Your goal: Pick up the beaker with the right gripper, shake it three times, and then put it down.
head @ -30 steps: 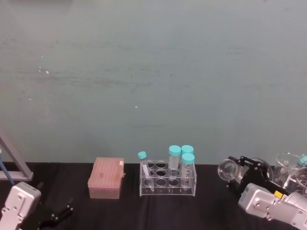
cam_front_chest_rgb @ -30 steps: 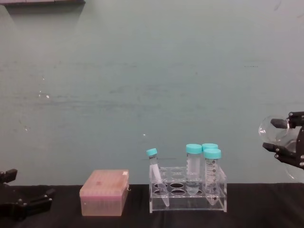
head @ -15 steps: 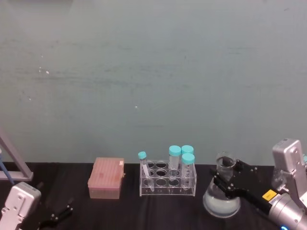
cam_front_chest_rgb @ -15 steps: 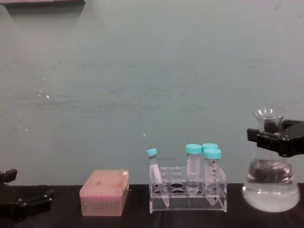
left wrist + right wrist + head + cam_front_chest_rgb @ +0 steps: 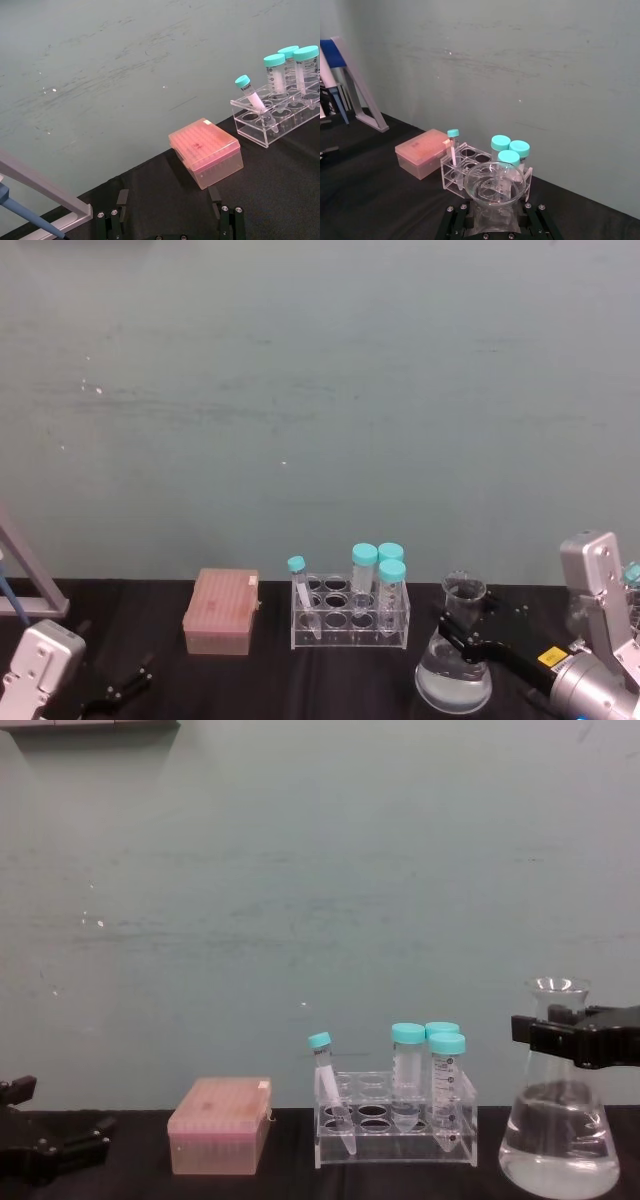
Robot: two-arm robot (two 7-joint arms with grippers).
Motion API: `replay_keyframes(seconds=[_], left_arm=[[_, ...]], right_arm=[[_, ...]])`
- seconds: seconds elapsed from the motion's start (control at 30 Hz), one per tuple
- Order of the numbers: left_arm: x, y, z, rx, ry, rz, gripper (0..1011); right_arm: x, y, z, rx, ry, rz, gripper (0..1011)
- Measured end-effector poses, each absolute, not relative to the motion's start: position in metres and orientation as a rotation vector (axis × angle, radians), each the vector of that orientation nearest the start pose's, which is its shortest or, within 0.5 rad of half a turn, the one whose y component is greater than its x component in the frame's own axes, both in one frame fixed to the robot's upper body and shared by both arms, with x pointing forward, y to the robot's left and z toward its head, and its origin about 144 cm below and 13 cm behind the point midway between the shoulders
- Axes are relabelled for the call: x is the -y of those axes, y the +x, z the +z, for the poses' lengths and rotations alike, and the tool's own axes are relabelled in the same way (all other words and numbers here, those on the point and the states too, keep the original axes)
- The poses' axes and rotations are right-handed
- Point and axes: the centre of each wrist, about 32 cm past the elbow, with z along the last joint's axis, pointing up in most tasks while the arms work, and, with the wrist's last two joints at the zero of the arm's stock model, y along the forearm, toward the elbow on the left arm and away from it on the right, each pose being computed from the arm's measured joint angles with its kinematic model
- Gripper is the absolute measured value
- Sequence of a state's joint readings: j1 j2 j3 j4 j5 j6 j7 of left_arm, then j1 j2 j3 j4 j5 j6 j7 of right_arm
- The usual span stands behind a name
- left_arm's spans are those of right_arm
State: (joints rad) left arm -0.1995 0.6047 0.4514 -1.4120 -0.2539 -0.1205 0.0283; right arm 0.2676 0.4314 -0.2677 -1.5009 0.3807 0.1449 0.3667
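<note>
One beaker stands right of one rack, upright, long axis vertical, neck up. Contact with the surface cannot be confirmed. The right gripper has its jaws clamped on the beaker neck. The rack holds four tubes, one tilted. One box sits left of the rack. The left gripper is parked low left, jaws wide.

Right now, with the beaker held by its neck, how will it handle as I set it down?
Glass beaker, so probably fragile and slick where the right hand clamps its neck. The wide base and low liquid suggest it should stand steady, though it may slosh.
</note>
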Motion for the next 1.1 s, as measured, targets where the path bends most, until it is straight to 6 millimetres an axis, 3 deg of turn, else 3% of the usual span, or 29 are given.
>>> replay_keyframes(seconds=[1.1], left_arm=[[-0.3097, 0.4886, 1.1398, 0.285, 0.304, 1.248, 1000]], right_arm=[[0.2831, 0.522, 1.207, 0.02, -0.116, -1.002, 456]])
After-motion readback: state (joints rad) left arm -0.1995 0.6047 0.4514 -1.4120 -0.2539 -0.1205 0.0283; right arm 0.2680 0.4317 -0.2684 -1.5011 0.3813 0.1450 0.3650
